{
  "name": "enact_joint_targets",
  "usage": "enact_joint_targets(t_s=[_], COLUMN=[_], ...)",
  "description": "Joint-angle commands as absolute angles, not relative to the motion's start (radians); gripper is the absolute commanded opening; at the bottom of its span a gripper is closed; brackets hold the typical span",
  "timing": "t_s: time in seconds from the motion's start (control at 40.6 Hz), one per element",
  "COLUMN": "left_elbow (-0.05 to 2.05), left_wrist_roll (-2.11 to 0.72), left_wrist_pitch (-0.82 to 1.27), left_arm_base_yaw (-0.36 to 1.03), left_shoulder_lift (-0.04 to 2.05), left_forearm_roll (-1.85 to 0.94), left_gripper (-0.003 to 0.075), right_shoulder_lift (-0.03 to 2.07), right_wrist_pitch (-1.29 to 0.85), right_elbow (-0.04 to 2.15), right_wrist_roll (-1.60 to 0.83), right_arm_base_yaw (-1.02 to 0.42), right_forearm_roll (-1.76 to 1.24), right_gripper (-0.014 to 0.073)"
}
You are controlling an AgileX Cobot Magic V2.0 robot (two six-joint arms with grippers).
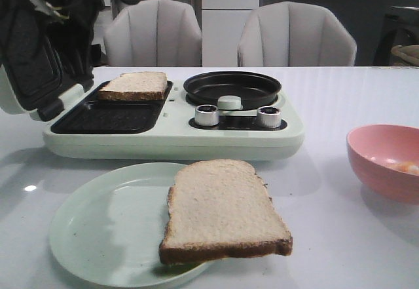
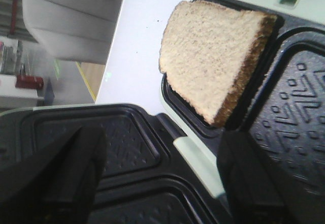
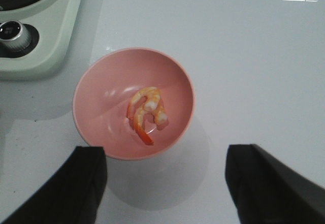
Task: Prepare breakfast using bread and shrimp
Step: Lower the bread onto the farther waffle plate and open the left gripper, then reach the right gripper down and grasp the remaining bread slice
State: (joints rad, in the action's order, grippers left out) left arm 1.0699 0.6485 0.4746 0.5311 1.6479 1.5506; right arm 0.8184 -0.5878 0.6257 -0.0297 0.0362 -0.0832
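both grippers hang spread and hold nothing: left gripper (image 2: 162,178) over the open sandwich maker (image 1: 170,135), right gripper (image 3: 165,183) above the pink bowl (image 3: 101,82). two bread slices: one (image 1: 222,213) overhanging the green plate (image 1: 98,223), one (image 1: 134,86) on the back grill plate. two shrimp (image 3: 147,113), seen whole only in the right wrist view.

2 grey chairs (image 1: 154,33), white table (image 1: 340,99)
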Motion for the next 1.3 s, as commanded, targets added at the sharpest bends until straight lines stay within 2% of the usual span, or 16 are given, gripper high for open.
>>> enact_joint_targets(t_s=[0.0,0.148,0.246,0.369,0.591,0.96,1.108,1.28], left_elbow=[1.065,1.066,1.066,1.057,0.958,0.7,0.652,0.643], left_wrist_roll=[0.596,0.285,0.219,0.189,0.19,0.19,0.19,0.19], left_wrist_pitch=[0.644,0.871,0.948,0.941,0.887,0.839,0.815,0.771], left_arm_base_yaw=[0.593,0.658,0.671,0.673,0.673,0.673,0.673,0.673], left_shoulder_lift=[1.518,1.417,1.349,1.228,0.988,0.58,0.477,0.459], left_forearm_roll=[1.28,0.727,0.53,0.358,0.214,0.198,0.198,0.198], left_gripper=[0.0512,0.0506,0.0506,0.0506,0.0506,0.0506,0.0506,0.0506], right_shoulder_lift=[0.817,0.817,0.817,0.817,0.817,0.817,0.836,0.973], right_wrist_pitch=[-0.518,-0.518,-0.518,-0.518,-0.518,-0.484,-0.541,-0.647], right_elbow=[0.661,0.661,0.661,0.661,0.661,0.661,0.663,0.663], right_wrist_roll=[-0.032,-0.032,-0.032,-0.032,-0.032,-0.032,-0.041,-0.188], right_arm_base_yaw=[0.042,0.042,0.042,0.042,0.042,0.042,0.022,-0.095], right_forearm_roll=[-0.084,-0.084,-0.084,-0.084,-0.084,-0.096,-0.292,-0.531], right_gripper=[0.0591,0.0591,0.0591,0.0591,0.0591,0.0591,0.059,0.059])
